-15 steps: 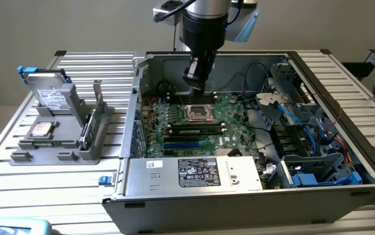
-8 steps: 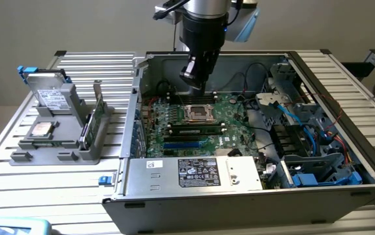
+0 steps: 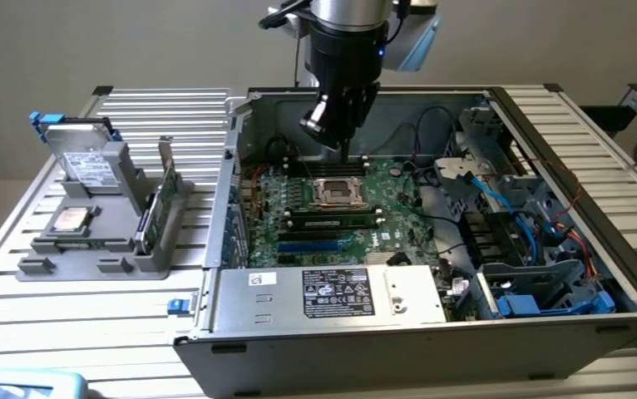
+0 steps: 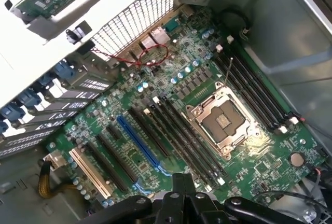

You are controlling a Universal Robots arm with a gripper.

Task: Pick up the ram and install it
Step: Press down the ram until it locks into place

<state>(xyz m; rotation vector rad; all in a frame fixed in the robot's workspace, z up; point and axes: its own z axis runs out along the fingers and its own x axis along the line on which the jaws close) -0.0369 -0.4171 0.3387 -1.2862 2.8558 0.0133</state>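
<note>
The closed black gripper (image 4: 182,193) hangs over a green motherboard (image 4: 171,79) (square silver processor socket (image 4: 224,120) open, long black slots (image 4: 181,133) beside it).

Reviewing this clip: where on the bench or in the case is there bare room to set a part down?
Bare slatted table lies in front of the grey holder rack, beside the open computer case; more lies behind the rack. Inside, the motherboard is crowded with slots and socket, with cables packed toward the exterior view's right. The tool hangs over the board.

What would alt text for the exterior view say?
A robot arm's gripper, fingers shut, hangs inside an open computer case above the motherboard, just behind the empty processor socket. A ram stick stands in a grey holder at the exterior view's left.
</note>
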